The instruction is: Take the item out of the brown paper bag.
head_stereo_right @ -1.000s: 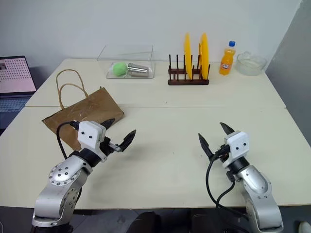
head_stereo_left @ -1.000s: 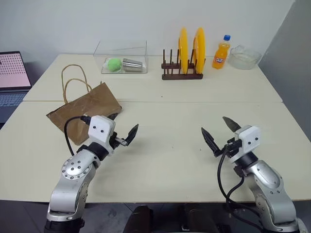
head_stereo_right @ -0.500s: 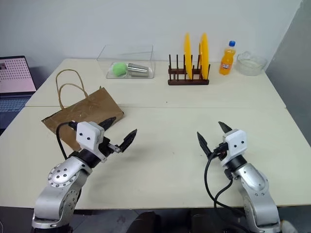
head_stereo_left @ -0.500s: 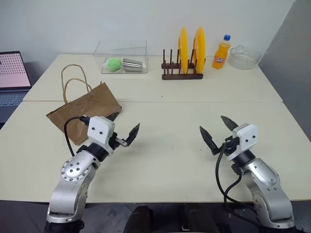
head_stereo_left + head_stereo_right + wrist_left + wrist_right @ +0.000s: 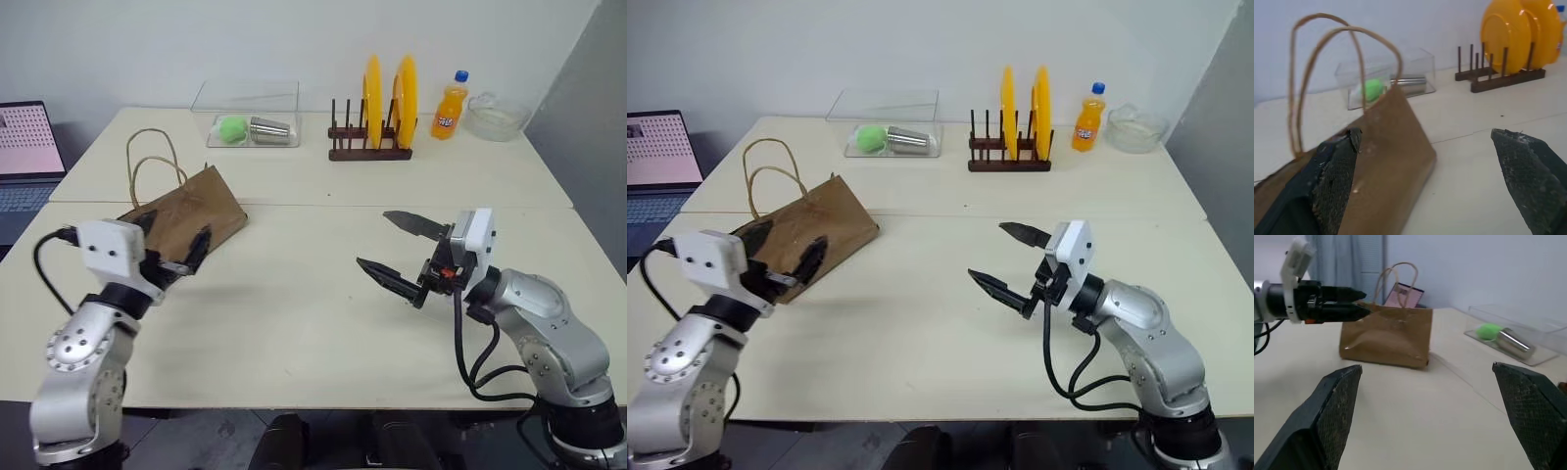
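The task is at its very start. The brown paper bag [image 5: 186,211] lies on its side on the left part of the pale surface [image 5: 313,313], its two cord handles [image 5: 149,162] looping up behind it, and nothing has been pulled out of it. The item itself cannot be seen; it is presumably inside the bag. The left tool [image 5: 171,240] hangs just in front of the bag with its two black fingers spread wide and nothing between them; in the left wrist view one finger [image 5: 1334,176] overlaps the bag's face, but whether it touches the paper cannot be told. The right tool [image 5: 402,255] is well apart from the bag, over the middle of the surface, pointing toward it, likewise spread and empty. What remains is everything that matters: holding or opening the bag, reaching inside, gripping the item and drawing it out onto the surface.
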You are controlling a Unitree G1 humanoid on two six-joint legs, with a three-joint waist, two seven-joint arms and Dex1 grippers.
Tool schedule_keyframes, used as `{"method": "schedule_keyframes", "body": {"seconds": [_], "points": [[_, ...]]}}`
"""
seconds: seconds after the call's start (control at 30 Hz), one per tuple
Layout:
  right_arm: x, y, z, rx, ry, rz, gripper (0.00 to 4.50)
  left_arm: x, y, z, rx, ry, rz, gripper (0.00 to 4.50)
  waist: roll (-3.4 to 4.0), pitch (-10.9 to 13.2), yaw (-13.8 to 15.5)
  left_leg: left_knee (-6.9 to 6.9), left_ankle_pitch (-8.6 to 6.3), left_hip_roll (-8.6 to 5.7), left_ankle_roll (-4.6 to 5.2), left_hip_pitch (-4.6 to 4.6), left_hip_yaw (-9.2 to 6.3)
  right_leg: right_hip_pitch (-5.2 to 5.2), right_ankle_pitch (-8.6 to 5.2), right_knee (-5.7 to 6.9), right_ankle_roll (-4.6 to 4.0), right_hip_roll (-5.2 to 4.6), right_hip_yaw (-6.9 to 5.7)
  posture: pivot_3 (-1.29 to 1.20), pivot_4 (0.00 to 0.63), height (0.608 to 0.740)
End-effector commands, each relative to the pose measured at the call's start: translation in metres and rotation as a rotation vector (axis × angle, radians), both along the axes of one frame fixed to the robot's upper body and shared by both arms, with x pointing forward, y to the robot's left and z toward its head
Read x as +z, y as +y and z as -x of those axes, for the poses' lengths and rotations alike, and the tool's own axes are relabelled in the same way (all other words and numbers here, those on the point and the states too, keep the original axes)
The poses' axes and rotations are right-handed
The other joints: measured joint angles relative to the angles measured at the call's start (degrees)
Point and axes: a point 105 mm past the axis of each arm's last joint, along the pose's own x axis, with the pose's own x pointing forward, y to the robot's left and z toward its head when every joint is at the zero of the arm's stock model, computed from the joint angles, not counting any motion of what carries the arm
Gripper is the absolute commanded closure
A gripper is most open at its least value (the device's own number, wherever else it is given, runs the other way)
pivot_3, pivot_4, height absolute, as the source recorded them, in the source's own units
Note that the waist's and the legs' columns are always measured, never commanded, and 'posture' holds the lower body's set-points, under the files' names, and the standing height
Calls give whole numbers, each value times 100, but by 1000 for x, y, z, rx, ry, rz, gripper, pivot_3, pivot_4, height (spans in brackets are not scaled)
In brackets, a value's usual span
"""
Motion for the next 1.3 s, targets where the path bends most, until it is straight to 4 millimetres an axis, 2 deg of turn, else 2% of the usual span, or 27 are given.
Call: {"method": "schedule_keyframes", "body": {"seconds": [0.03,0.13,0.23,0.43,0.63,0.87,1.1,1.2,1.3], "points": [[11,2,1,55,-15,-10,0,19,10,9,0,-31,1,10,-1,0,-2,0,0,0,0,0,0,0,0,0,0,0,0,0,150,740],[11,4,0,78,-12,-3,0,26,35,12,12,4,-5,10,-2,1,-6,-2,0,1,0,2,-2,-1,0,2,-1,0,-1,0,150,740],[8,5,0,86,-13,11,0,37,50,9,-12,34,-21,10,-2,1,-9,-8,0,1,0,4,-2,-3,-1,3,-1,0,-2,0,150,740],[9,8,2,90,-24,14,0,52,59,-11,-147,123,-49,10,-2,1,4,-9,0,0,0,-1,-3,-3,0,-8,-1,0,-5,0,150,740],[11,9,4,78,-37,16,0,58,78,-38,-169,172,-108,10,-2,2,-11,-41,1,1,-1,1,-2,-6,2,-33,-4,0,-6,0,150,740],[11,7,6,53,-45,40,0,76,80,-72,-220,162,-167,10,-8,1,-6,-42,2,-3,-2,-27,3,-31,19,-35,-29,-3,-4,0,150,740],[10,5,9,33,-42,54,0,90,77,-83,-276,152,-195,10,-8,1,-41,-42,2,-3,-2,-28,8,-36,19,-29,-30,-2,-2,0,150,740],[9,4,10,27,-40,59,0,92,81,-84,-283,169,-201,577,-9,2,-42,-42,2,-3,-1,-28,7,-37,19,-28,-30,-2,-3,0,150,740],[8,4,11,23,-37,62,0,88,83,-84,-290,199,-213,1573,-9,2,-41,-40,2,-3,-1,-28,7,-36,19,-27,-29,-1,-4,0,150,740]]}}
